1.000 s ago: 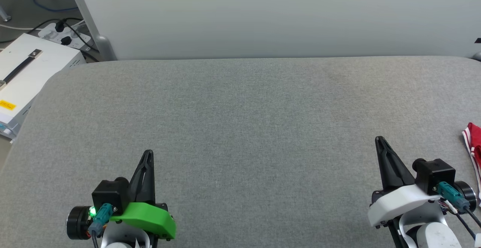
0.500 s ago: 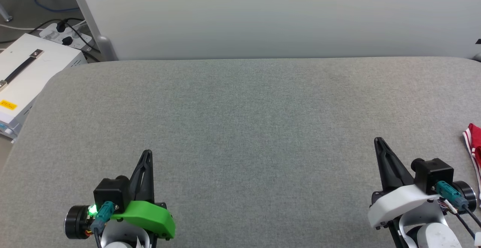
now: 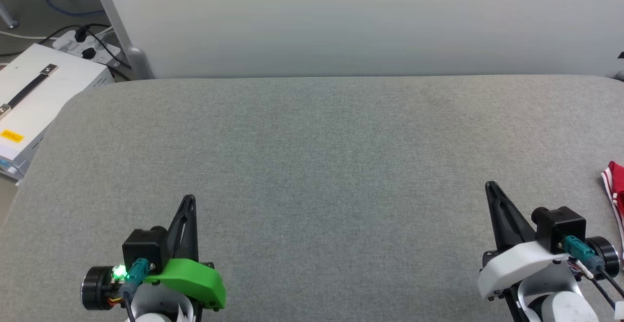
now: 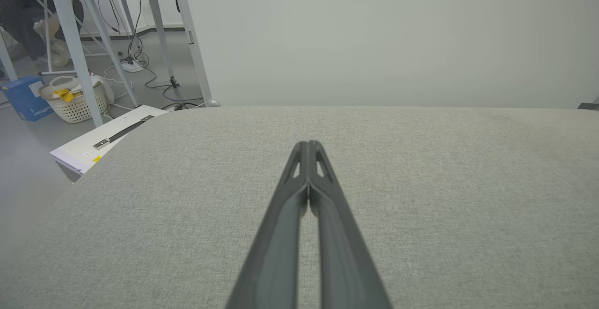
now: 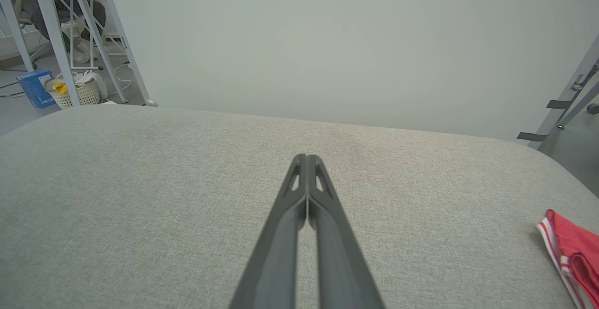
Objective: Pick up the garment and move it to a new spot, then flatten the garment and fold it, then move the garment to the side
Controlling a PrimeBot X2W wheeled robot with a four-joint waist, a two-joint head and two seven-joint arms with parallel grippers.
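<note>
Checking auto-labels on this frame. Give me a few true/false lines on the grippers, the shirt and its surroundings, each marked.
1. The left gripper is shut and holds nothing. True.
2. The right gripper grips the shirt. False: it is shut on nothing, and the shirt lies apart from it, further to the robot's right.
3. The shirt lies nearer the right gripper than the left gripper. True.
4. The shirt is spread out in the middle of the table. False: it lies at the table's right side, cut off by the edge of the head view.
5. A white box stands on the table. False: it sits off the table, past its left corner.
</note>
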